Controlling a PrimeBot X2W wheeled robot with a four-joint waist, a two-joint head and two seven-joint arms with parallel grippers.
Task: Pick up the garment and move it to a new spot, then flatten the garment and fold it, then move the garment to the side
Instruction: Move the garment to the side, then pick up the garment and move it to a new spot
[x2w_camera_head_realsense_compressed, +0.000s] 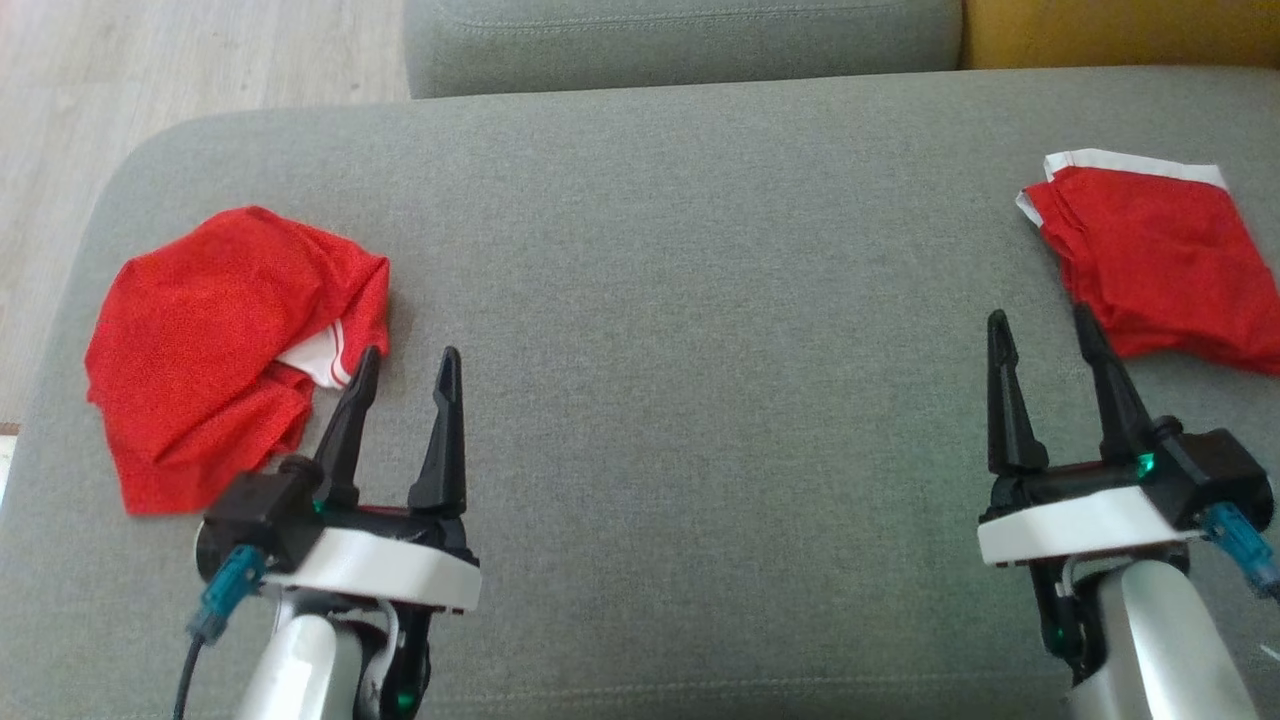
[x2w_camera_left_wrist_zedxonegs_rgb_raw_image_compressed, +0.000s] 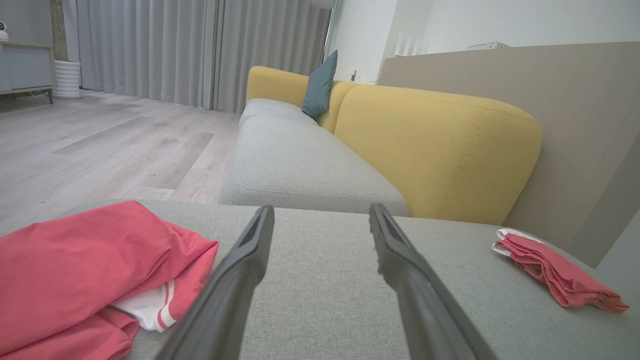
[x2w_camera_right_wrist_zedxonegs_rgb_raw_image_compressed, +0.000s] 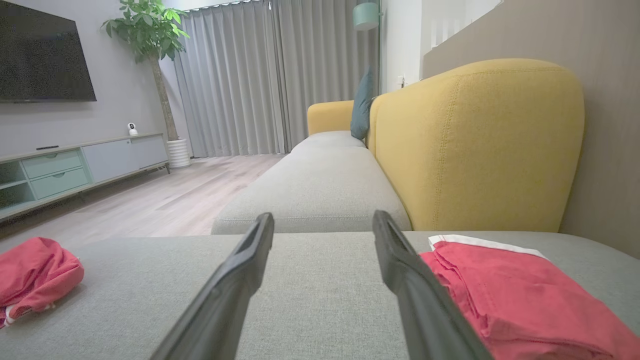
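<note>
Crumpled red fabric garment with white trim (x2w_camera_head_realsense_compressed: 215, 350) lies on grey upholstered cushion (x2w_camera_head_realsense_compressed: 700, 300), just left of left gripper (x2w_camera_head_realsense_compressed: 411, 352); left and right gripper (x2w_camera_head_realsense_compressed: 1038, 312) both gape wide, empty.

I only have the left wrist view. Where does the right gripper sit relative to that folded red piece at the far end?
Observer: In the head view the right gripper hovers at the folded garment's left edge, jaws open, holding nothing.
Operator: My view cuts off the crumpled one. Does it hang over the cushion's edge?
Observer: No. The whole crumpled garment lies on the grey cushion, close to its left end but inside the edge.
</note>
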